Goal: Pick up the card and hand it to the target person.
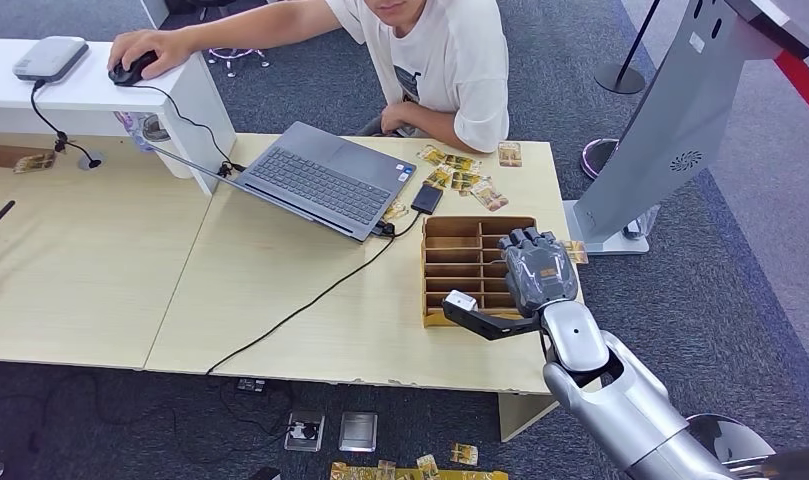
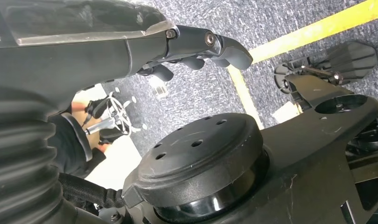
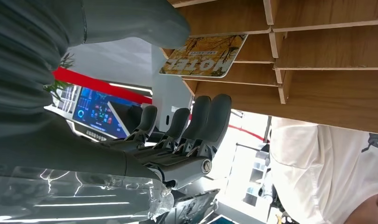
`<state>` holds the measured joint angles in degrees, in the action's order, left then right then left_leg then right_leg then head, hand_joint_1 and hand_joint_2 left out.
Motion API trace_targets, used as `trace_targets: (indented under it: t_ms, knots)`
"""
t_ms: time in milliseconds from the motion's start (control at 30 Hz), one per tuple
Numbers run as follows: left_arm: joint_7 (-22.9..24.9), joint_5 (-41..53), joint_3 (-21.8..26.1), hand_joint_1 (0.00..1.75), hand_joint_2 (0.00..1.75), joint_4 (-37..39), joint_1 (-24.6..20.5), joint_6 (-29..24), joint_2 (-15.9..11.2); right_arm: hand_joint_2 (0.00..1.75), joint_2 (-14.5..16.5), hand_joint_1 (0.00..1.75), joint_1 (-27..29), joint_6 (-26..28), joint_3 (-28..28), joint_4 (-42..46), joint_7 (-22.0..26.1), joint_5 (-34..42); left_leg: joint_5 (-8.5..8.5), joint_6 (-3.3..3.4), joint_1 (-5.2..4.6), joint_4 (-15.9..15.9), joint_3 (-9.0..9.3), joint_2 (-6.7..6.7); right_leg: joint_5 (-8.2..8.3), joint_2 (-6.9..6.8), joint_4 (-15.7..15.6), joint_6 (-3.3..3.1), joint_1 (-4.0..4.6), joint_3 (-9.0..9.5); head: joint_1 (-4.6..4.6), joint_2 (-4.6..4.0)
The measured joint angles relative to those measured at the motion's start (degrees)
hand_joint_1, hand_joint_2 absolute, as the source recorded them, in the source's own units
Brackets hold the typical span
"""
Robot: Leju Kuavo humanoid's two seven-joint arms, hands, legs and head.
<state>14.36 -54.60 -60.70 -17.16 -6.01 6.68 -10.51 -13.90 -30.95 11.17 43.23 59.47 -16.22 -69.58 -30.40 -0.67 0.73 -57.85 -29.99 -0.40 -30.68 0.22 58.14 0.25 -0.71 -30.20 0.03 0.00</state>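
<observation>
A yellow-printed card (image 3: 203, 56) stands in a slot of the wooden slotted rack (image 1: 460, 262) near the table's right front corner. My right hand (image 1: 536, 268) hovers over the right side of the rack. Its thumb (image 3: 145, 21) lies close beside the card, while its fingers (image 3: 201, 116) are stretched out and apart from it. Another card (image 1: 576, 251) pokes out at the rack's right edge. A person in a white shirt (image 1: 450, 60) sits at the table's far side. My left hand (image 2: 196, 44) hangs by my body with nothing in it.
An open laptop (image 1: 325, 178) with a black cable lies left of the rack. Several loose cards (image 1: 465, 172) and a small black adapter lie behind it. A grey kiosk (image 1: 670, 120) stands right of the table. More cards (image 1: 420, 468) lie on the floor.
</observation>
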Motion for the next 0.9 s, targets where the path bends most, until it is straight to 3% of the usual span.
trace_targets:
  t_ms: [900]
  knots:
    - [0.02,0.22,-0.02,0.0,1.75,0.0,0.0,-0.01,0.0,1.75,0.0,0.8,-0.04,0.63,0.02,-0.62,0.38,-0.81,0.0,0.0,0.0,0.0,-0.01,0.0,0.0,0.0,0.0,0.0,0.0,0.0,0.03,0.0]
